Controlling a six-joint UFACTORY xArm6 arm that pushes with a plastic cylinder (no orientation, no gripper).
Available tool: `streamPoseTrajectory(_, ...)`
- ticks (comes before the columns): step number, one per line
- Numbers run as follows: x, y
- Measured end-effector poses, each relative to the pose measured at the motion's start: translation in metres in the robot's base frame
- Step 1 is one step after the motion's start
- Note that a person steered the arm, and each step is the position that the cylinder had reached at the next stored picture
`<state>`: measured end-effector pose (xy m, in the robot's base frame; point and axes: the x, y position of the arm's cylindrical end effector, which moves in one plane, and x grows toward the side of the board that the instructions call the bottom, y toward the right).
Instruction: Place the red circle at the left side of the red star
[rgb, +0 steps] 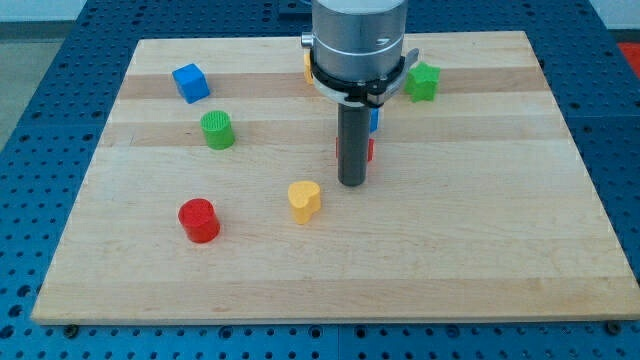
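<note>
My tip (351, 183) is resting on the worktop (480, 240), hiding most of the red star (369, 150); there is no gripper. The red circle (198, 220) is sitting well left. Sweeping toward it risks knocking the yellow heart (304, 199).

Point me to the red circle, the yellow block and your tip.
red circle (198, 220), camera view, top face.
yellow block (304, 199), camera view, top face.
my tip (351, 184), camera view, rod's very end.
</note>
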<state>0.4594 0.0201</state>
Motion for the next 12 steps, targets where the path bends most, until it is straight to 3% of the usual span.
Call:
streamPoseTrajectory(1,-0.011,0.0)
streamPoseTrajectory(3,0.088,0.039)
streamPoseTrajectory(4,0.1,-0.013)
streamPoseTrajectory(5,0.1,-0.103)
streamPoseTrajectory(8,0.1,-0.192)
streamPoseTrajectory(12,0.071,-0.189)
